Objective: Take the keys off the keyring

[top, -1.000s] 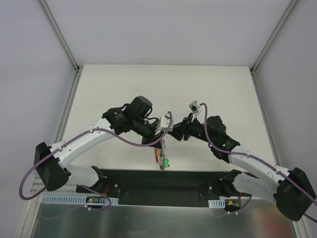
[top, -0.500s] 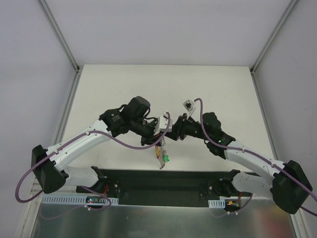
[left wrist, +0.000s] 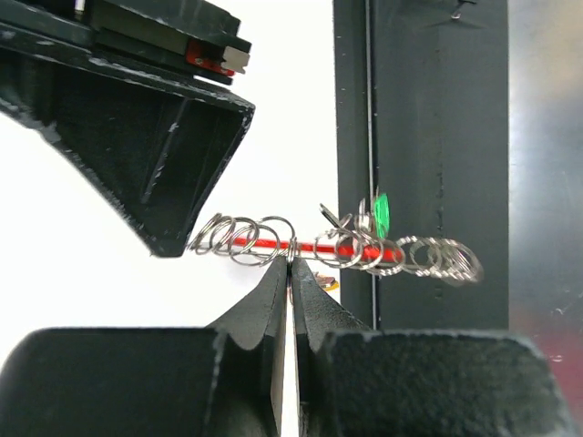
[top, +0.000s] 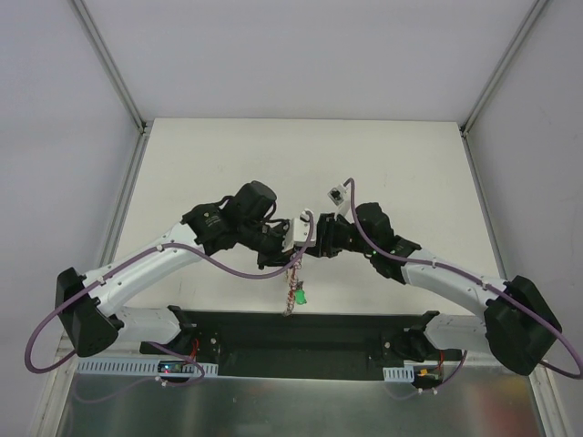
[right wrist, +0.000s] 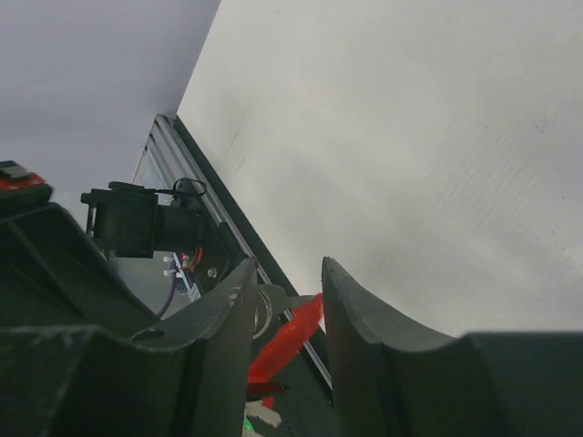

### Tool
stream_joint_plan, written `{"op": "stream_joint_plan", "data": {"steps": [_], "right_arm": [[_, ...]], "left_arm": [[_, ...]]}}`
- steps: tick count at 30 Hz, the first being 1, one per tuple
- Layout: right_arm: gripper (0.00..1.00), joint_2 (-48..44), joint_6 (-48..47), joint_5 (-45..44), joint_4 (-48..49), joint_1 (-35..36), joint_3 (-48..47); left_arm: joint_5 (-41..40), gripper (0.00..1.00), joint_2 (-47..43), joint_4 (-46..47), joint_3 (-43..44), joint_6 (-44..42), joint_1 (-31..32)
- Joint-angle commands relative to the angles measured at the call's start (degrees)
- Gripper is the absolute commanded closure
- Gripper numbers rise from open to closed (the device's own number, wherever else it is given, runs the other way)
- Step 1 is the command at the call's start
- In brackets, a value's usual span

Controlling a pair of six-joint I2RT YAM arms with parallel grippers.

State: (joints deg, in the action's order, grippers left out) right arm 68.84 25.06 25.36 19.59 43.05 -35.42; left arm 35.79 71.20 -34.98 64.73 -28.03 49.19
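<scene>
The keys (top: 293,293) hang in a small bunch below the spot where my two grippers meet above the table's near middle. In the left wrist view, my left gripper (left wrist: 290,269) is shut on one loop of the keyring (left wrist: 435,257), which shows as a string of thin silvery wire rings. A red key (left wrist: 273,244) lies along the rings, with a green head (left wrist: 381,211) and a yellow one (left wrist: 326,284) beside it. My right gripper (top: 308,244) sits at the ring string's other end. In its own view the right gripper (right wrist: 289,266) is open, with the red key (right wrist: 290,339) between the jaws.
The white table (top: 301,164) stretches behind the grippers, walled in by white panels on aluminium posts. A black base strip (top: 346,332) runs along the near edge under the hanging keys, and it also shows in the left wrist view (left wrist: 428,137).
My right arm has moved a little left, its gripper still close against the left one. The left gripper has shifted slightly. The key bunch now hangs lower and straighter.
</scene>
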Motion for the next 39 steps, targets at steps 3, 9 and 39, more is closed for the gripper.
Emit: {"op": "stream_joint_plan", "data": {"steps": [3, 9, 39], "right_arm": [[0.63, 0.33, 2.1, -2.42, -2.63, 0.37, -0.52], [0.62, -2.3, 0.7, -4.44, -4.65, 0.46, -2.19], [0.57, -26.38, -18.99, -22.99, 6.76, 5.29, 12.13]], "left_arm": [[-6.7, 1.0, -3.61, 2.02, 0.13, -1.94, 0.29], [-9.85, 1.0, -3.87, 1.23, -0.13, -2.64, 0.56], [-19.97, 1.0, 10.63, -10.28, 16.04, 20.2, -4.36]]}}
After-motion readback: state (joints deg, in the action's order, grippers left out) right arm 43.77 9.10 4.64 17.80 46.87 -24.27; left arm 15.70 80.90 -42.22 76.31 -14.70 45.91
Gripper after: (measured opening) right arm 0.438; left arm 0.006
